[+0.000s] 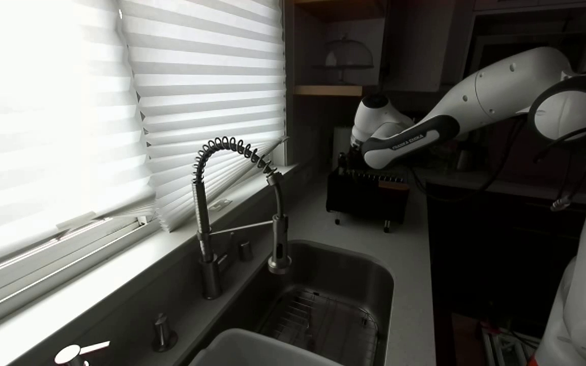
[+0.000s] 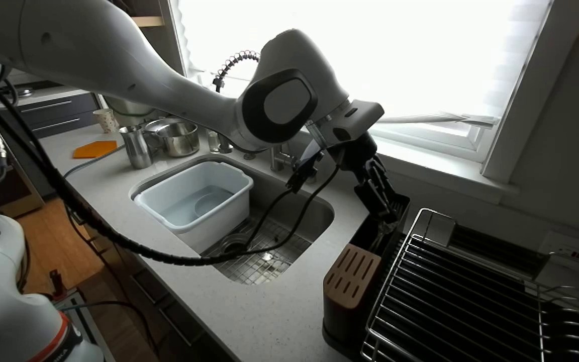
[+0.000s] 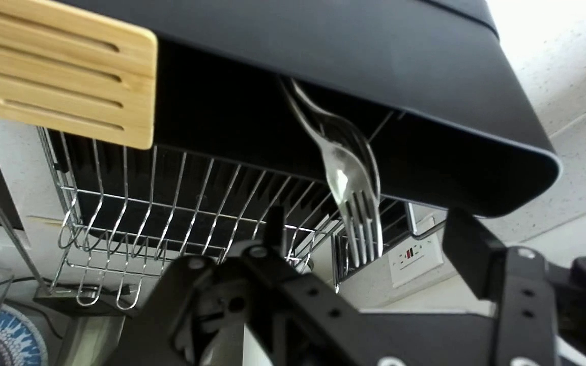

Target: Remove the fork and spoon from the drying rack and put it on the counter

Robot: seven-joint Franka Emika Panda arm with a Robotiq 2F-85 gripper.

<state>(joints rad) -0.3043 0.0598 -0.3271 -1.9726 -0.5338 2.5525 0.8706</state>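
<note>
The dark drying rack [image 1: 367,201] stands on the pale grey counter [image 1: 412,295] past the sink; an exterior view also shows its wire shelf [image 2: 450,296]. In the wrist view, a fork [image 3: 341,168] and a spoon [image 3: 355,136] nested behind it stick up, tilted, out of the rack's black utensil bin [image 3: 374,66]. Their lower handles are hidden inside it. My gripper [image 3: 372,241] is open, with its fingers apart on either side of the fork tines, neither visibly touching them. In an exterior view, the gripper [image 2: 382,211] points down over the bin.
A slotted wooden block [image 2: 352,276] sits in the bin's near end. The sink [image 2: 314,211] holds a white tub [image 2: 219,221]. A coiled faucet [image 1: 201,213] stands behind the sink. A steel pot [image 2: 179,141] and an orange mat [image 2: 96,149] lie farther along the counter.
</note>
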